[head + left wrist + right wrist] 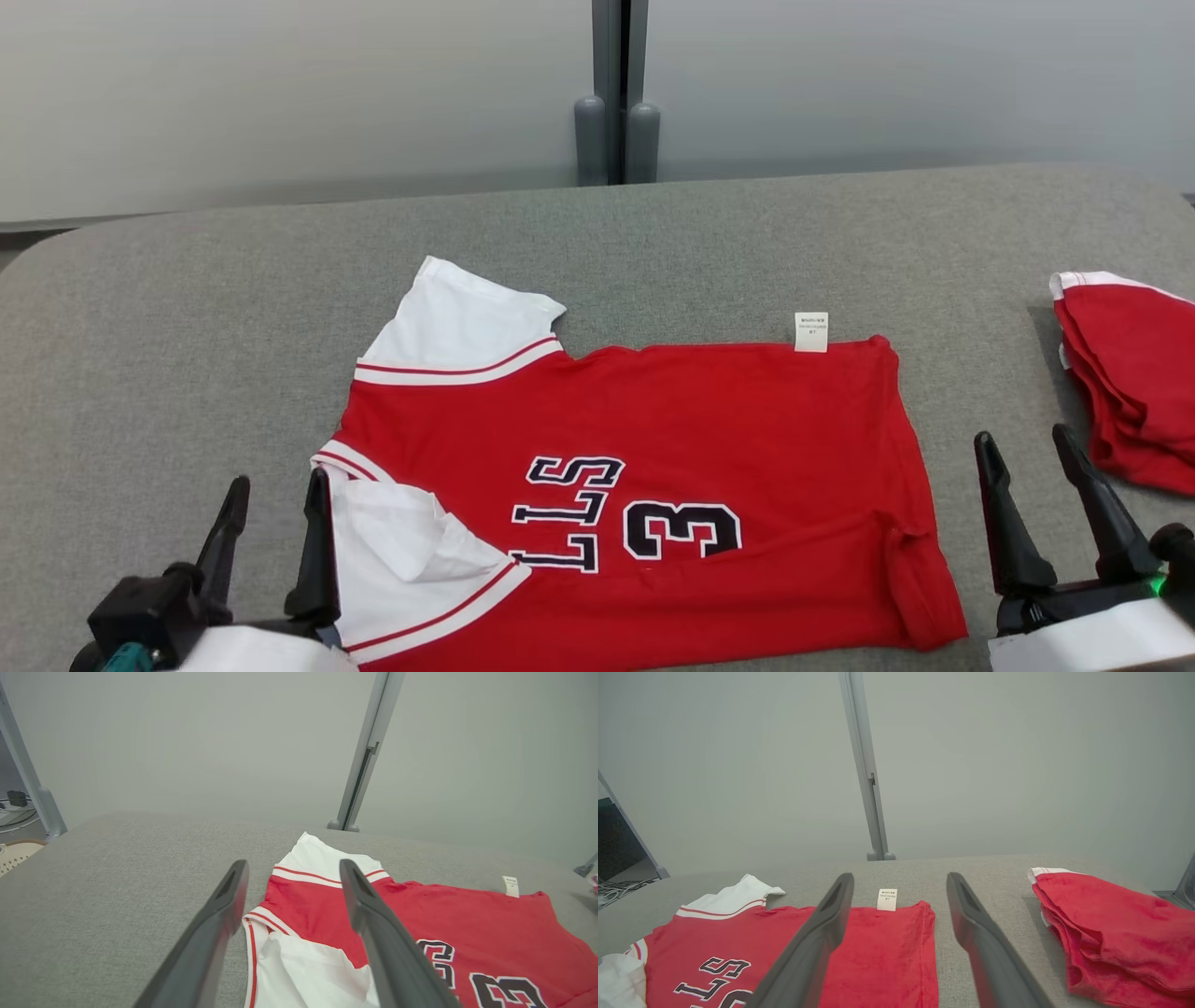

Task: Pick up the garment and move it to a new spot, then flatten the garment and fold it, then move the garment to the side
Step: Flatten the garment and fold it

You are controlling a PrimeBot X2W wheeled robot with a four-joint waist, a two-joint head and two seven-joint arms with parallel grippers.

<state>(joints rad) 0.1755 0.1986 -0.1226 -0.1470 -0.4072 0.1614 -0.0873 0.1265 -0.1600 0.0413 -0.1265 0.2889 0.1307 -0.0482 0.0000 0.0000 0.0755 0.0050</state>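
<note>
Head view, red jersey (672, 439) laid out on grey table (187, 327) (sleeves white), left gripper (278, 483) spread wide by its near sleeve (401, 551), right gripper (1022, 437) spread wide beside its hem (920, 485), both empty, left wrist view, sleeve between parted fingers (373, 933), right wrist view, red pile (1111, 933) apart.

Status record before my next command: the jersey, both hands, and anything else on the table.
jersey: red with white sleeves, spread on the grey table, sleeves toward the robot's left
near sleeve: rumpled, not flat
hem corner: creased, on the near right
left hand: open, holding nothing, beside the near sleeve
right hand: open, holding nothing, just past the hem
red garment pile: at the table's right edge, apart from the jersey
</note>
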